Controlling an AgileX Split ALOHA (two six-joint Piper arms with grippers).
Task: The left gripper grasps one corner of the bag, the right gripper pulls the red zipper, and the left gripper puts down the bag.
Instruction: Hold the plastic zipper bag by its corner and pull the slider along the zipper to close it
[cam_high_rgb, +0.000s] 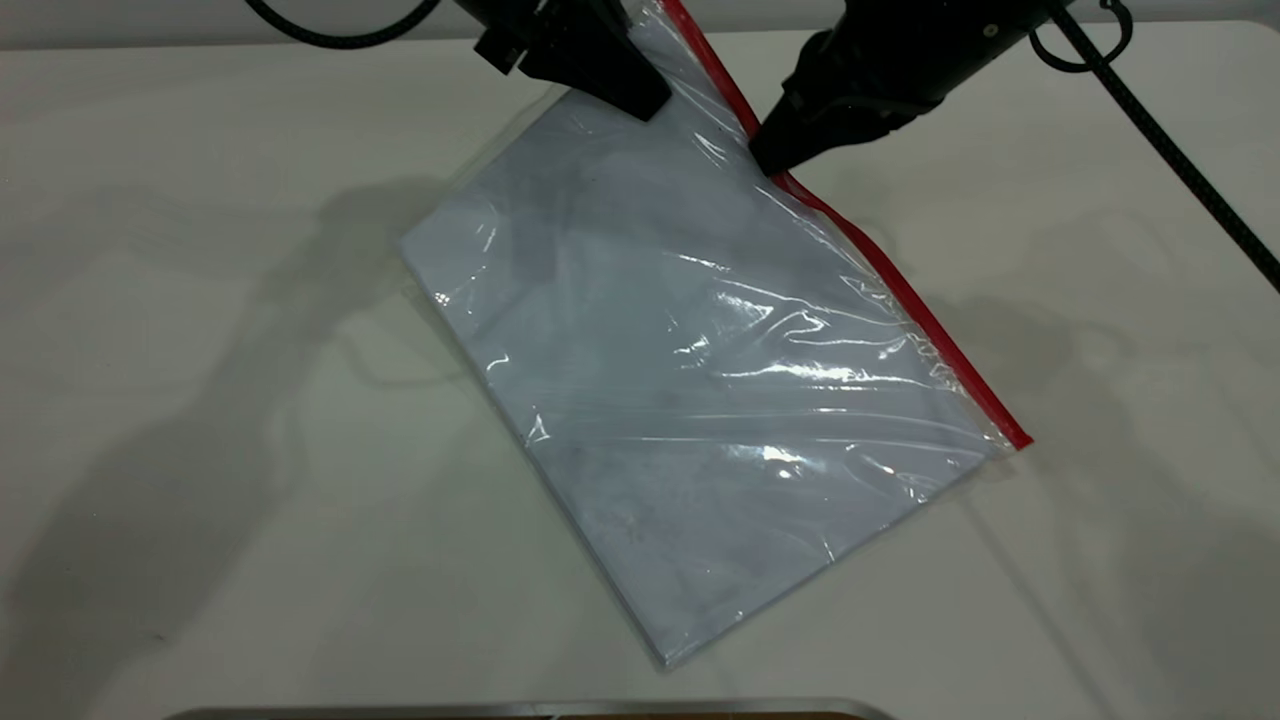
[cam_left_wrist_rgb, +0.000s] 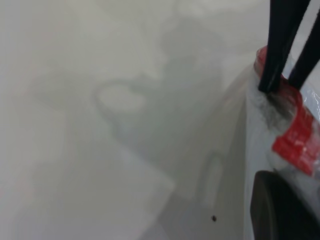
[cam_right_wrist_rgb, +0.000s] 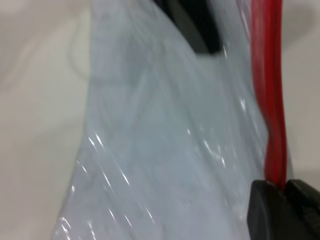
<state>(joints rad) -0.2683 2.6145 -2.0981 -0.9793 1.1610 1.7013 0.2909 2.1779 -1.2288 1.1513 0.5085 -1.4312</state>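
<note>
- Left gripper (cam_high_rgb: 640, 100): matte black, wedge-shaped fingers tapering to blunt tips.
- Right gripper (cam_high_rgb: 768, 160): matte black, angular housing narrowing to a point.
- Black braided cable (cam_high_rgb: 1170, 150): beside the right gripper, looped at its housing.

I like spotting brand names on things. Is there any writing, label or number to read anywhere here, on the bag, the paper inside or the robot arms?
None can be read.
The bag: clear plastic over blank-looking white paper, no print visible.
The red zipper: plain red, no lettering.
The left gripper and right gripper: plain black, no markings visible.
The table: bare, no signs.
</note>
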